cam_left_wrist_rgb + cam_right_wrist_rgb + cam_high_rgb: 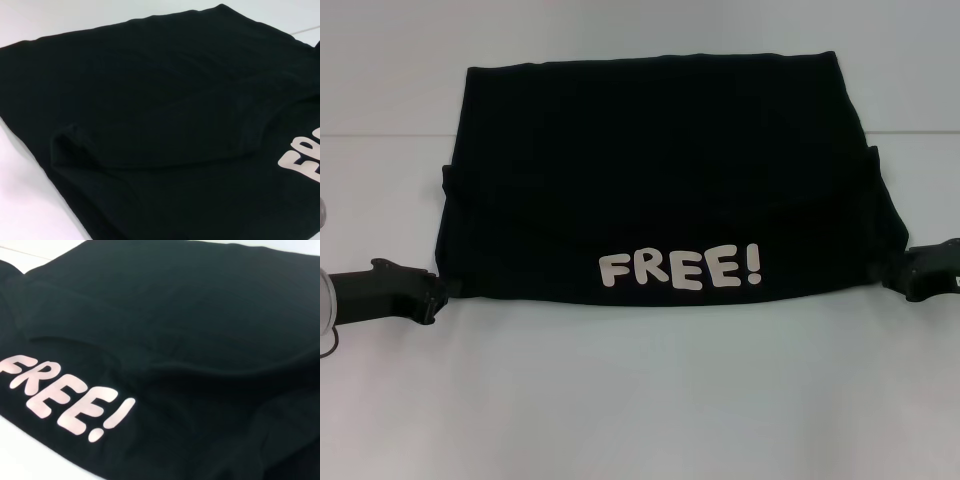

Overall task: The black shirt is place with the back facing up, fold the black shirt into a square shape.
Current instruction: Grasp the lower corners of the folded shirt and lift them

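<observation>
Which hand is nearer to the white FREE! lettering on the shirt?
Right. The right hand sits at the black shirt's near right corner, closer to the FREE! lettering; the left hand is at the near left corner.

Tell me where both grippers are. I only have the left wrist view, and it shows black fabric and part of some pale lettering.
Observer: In the head view, the left gripper is at the near left corner of the black shirt.
Operator: And the right one?
Observer: The right gripper is at the shirt's near right corner, opposite the left one.
Operator: What does the lettering say in full?
Observer: The print reads FREE! and runs along the middle of the near edge, facing up.
</observation>
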`<control>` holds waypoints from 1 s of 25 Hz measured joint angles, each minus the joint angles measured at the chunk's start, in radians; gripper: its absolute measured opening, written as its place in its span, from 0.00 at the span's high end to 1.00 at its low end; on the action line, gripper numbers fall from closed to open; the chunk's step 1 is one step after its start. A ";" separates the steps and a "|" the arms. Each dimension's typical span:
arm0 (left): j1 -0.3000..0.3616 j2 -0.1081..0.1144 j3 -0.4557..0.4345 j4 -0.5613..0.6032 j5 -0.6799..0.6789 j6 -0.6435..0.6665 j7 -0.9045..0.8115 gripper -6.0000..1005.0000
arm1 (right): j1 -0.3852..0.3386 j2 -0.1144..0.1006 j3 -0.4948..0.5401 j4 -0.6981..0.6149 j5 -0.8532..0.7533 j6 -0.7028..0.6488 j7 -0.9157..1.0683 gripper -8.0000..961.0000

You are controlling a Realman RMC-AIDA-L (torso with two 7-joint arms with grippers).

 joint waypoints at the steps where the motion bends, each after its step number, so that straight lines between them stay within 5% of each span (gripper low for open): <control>1: 0.000 0.000 0.000 0.000 0.000 -0.001 0.000 0.99 | 0.003 0.000 0.002 0.004 0.002 0.002 -0.006 0.60; 14: -0.001 0.001 -0.007 -0.009 -0.002 -0.009 -0.008 0.99 | -0.012 -0.005 0.053 0.022 0.009 -0.037 -0.044 0.95; 22: 0.040 -0.005 -0.014 0.062 -0.005 0.115 -0.080 0.99 | -0.089 -0.010 0.140 0.010 0.009 -0.177 -0.073 0.96; 25: 0.070 -0.008 -0.056 0.118 -0.001 0.263 -0.096 0.99 | -0.126 -0.014 0.187 0.008 0.009 -0.245 -0.097 0.96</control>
